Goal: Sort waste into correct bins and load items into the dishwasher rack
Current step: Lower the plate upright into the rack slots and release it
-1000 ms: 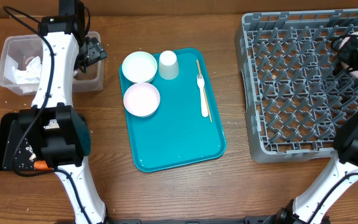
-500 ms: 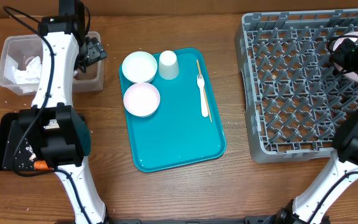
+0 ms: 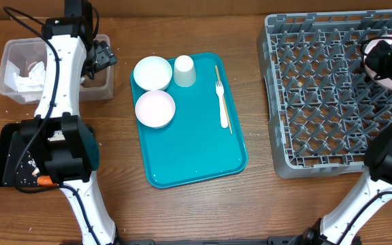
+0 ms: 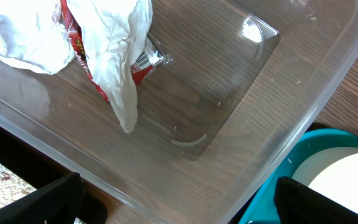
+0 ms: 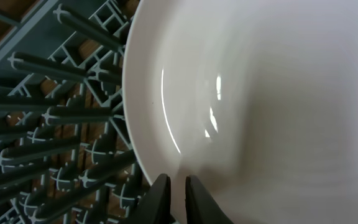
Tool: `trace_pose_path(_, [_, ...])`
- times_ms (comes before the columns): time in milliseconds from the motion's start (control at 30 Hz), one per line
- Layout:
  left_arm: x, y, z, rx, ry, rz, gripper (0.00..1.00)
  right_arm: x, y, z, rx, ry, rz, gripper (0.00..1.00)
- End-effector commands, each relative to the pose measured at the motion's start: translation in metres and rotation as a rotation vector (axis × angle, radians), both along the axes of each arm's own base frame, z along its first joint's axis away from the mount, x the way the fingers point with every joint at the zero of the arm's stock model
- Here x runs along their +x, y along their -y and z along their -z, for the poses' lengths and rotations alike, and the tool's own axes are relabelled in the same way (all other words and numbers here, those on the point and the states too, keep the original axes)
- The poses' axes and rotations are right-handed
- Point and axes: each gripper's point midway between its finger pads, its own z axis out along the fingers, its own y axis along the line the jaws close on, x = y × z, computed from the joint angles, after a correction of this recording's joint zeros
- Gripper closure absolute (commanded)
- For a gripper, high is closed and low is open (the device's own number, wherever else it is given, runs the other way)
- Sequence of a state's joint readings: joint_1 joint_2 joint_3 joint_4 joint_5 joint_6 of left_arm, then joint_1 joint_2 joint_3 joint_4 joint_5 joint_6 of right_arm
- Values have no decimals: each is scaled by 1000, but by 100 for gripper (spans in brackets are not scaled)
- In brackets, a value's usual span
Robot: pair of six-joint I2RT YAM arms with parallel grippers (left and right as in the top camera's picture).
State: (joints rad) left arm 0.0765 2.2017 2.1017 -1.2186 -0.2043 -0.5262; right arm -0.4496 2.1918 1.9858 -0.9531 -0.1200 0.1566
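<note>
Wooden table [image 3: 250, 204]: clear tub [image 3: 12, 54], black tray [image 3: 2, 153] left; teal tray [image 3: 189, 150] centre; grey rack [image 3: 318, 95] right.

The pale plate [image 5: 260, 106] fills most of the frame, its curved rim lying over the grey pegs of the dishwasher rack [image 5: 55, 124] at left. The right gripper [image 5: 176, 186], fingers nearly together, seemingly pinches the plate's lower rim.

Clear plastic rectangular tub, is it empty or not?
Not empty: the clear tub holds crumpled white paper napkins and a red foil wrapper.
</note>
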Motion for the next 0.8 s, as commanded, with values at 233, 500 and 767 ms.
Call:
trace_pose_path(233, [4,-1,-10,-7,34,-24,0,2,-21,-15,-15,2,-35,82])
trace_pose_path(500, [4,-1,-10,-7,34,-24,0,-7,-25,10,7,-45,-36,84])
trace_pose_path(767, [4,-1,-10,-7,34,-24,0,-10,-38,22,27,-71,-39,88])
